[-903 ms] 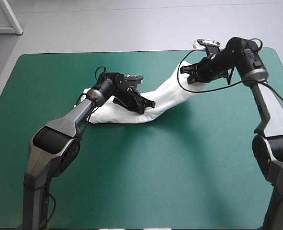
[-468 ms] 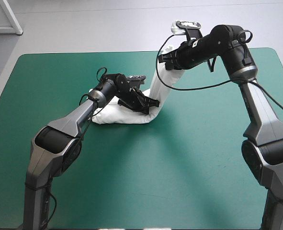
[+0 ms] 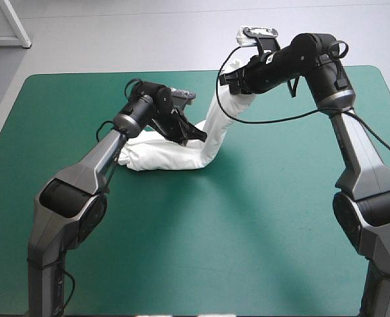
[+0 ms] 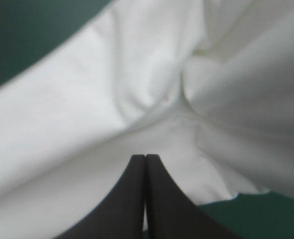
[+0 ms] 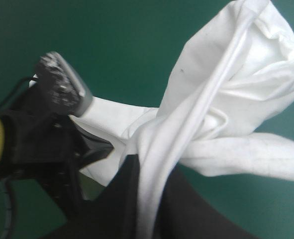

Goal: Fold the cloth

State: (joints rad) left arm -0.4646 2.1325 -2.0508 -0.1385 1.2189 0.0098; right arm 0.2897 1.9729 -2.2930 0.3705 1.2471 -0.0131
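The white T-shirt (image 3: 165, 157) lies as a bunched heap left of the table's middle. A band of it rises to the right, up to my right gripper (image 3: 229, 83). That gripper is shut on the T-shirt (image 5: 226, 99), the sheet running between its fingers (image 5: 124, 199), and it hangs raised near the far edge. My left gripper (image 3: 196, 135) sits low where the band leaves the heap. Its fingers meet in a point (image 4: 146, 157) over the T-shirt (image 4: 112, 89), and no fold is seen pinched between them. In the right wrist view the left gripper (image 5: 93, 145) shows beside the cloth.
The teal-green cover (image 3: 195, 251) lies bare over the near half and both sides of the table. Beyond the table's far edge (image 3: 115, 74) is grey floor. A white frame (image 3: 13, 26) stands at the far left, off the table.
My right gripper rose and swung left with the T-shirt's end, lifting the band; it has since held still. My left gripper drew back a little toward the far left over the heap.
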